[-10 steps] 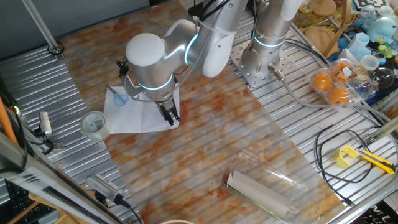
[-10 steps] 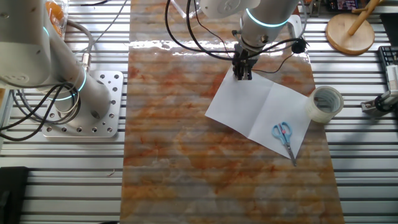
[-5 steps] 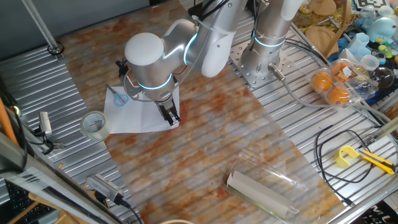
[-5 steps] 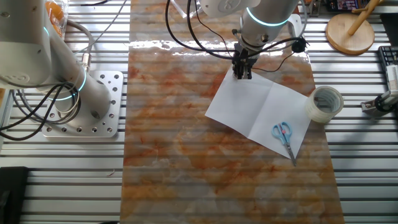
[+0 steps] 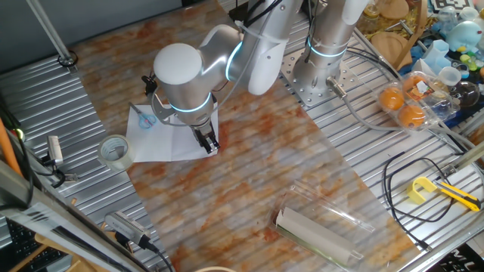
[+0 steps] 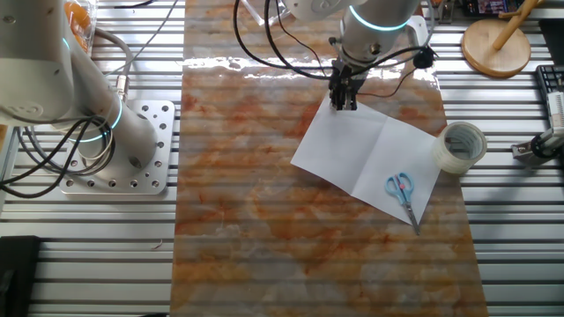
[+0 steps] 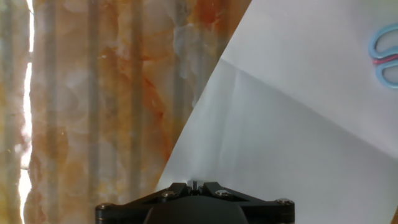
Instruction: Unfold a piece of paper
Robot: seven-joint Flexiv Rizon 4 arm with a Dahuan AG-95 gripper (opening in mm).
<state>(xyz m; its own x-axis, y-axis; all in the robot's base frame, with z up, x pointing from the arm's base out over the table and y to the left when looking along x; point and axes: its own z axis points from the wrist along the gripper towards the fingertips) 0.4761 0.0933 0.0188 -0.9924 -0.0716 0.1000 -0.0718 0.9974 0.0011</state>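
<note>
- Your arm bends over the table, its gripper (image 6: 343, 103) pointing straight down at one corner of the piece of paper (image 6: 370, 157).
- You see the fingers (image 5: 209, 143) close together, tips at the sheet's edge; whether they pinch it, you cannot tell.
- The thin white sheet lies open and flat on the marbled orange mat (image 6: 256, 211), one crease across its middle.
- Blue-handled scissors (image 6: 403, 195) lie on it; a tape roll (image 6: 463, 146) touches its edge.

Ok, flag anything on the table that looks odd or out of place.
Scissors lie on the piece of paper, weighing down the corner farthest from the end effector. The sheet already looks unfolded and flat, with only its crease showing. Nothing looks spilled or damaged.
</note>
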